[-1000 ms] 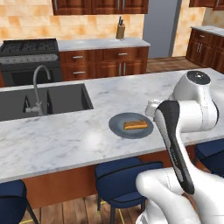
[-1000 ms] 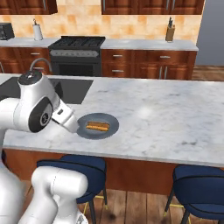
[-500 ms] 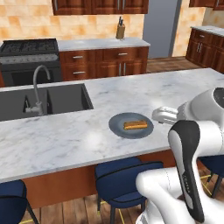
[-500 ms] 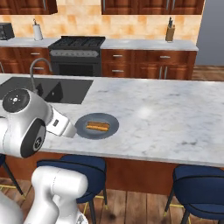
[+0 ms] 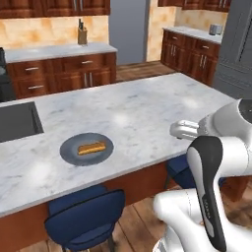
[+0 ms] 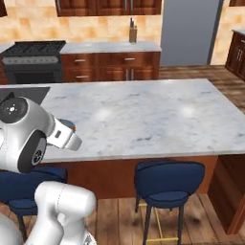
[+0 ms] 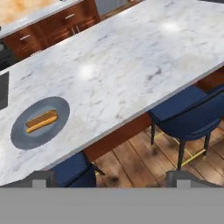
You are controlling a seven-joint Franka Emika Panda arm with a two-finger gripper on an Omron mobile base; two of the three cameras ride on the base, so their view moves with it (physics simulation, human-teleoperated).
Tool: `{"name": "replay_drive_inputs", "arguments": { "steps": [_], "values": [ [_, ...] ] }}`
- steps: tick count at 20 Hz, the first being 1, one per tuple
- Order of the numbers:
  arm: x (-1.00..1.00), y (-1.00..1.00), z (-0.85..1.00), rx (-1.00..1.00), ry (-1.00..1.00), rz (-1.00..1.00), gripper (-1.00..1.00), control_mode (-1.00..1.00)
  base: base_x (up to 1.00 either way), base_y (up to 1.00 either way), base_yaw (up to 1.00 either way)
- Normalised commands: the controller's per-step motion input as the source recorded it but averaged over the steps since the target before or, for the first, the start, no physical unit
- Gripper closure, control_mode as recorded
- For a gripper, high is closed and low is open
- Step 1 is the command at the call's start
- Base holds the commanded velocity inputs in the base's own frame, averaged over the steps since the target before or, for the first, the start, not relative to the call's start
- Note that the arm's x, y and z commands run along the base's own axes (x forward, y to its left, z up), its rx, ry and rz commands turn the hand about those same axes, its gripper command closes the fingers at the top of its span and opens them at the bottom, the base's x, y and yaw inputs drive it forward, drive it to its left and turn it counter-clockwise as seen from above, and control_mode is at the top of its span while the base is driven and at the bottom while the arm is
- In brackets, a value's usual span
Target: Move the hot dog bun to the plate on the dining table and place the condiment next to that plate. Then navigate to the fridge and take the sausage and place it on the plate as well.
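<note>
1. We've got the hot dog bun (image 5: 92, 147) lying flat on the grey plate (image 5: 69, 152), w/ the plate sitting on the marble counter (image 5: 142, 106) near its front edge.
2. From the hand view the bun (image 7: 41, 121) sits on the plate (image 7: 19, 132) at far left, well apart from the end effector (image 7: 108, 178), which hangs out past the counter's front edge, over the wood floor (image 7: 131, 154) and the blue stools.
3. End effector state: we see the two finger tips (image 7: 40, 177) far apart at the bottom of the hand view, so it's spread wide, nothing between them, touching nothing.
4. In the left base view the white wrist sits off the counter's right front corner, and the plate is well to its left.
5. A blue stool (image 5: 86, 218) stands just below the plate; another (image 6: 168, 180) is tucked under the counter (image 6: 143, 110) in the right base view.
6. Back wall: knife block (image 5: 81, 35) on the far worktop, stove (image 6: 32, 60) seen at left in the right base view.
</note>
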Motion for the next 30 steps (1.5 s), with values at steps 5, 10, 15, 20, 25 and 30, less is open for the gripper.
{"name": "replay_drive_inputs", "arguments": {
  "steps": [5, 10, 15, 20, 25, 30],
  "values": [
    [0.0, 0.0, 0.0, 0.0, 0.0, 0.0, -1.0, 1.0, 0.06, -1.0, -0.27],
    [0.0, 0.0, 0.0, 0.0, 0.0, 0.0, -1.0, 1.0, 0.08, -1.0, -0.17],
    [0.0, 0.0, 0.0, 0.0, 0.0, 0.0, -1.0, 1.0, 0.06, -1.0, -0.14],
    [0.0, 0.0, 0.0, 0.0, 0.0, 0.0, -1.0, 1.0, 0.04, -1.0, -0.12],
    [0.0, 0.0, 0.0, 0.0, 0.0, 0.0, -1.0, 1.0, 0.12, -1.0, -0.09],
    [0.0, 0.0, 0.0, 0.0, 0.0, 0.0, -1.0, 1.0, 0.33, -1.0, -0.06]
  ]
}}
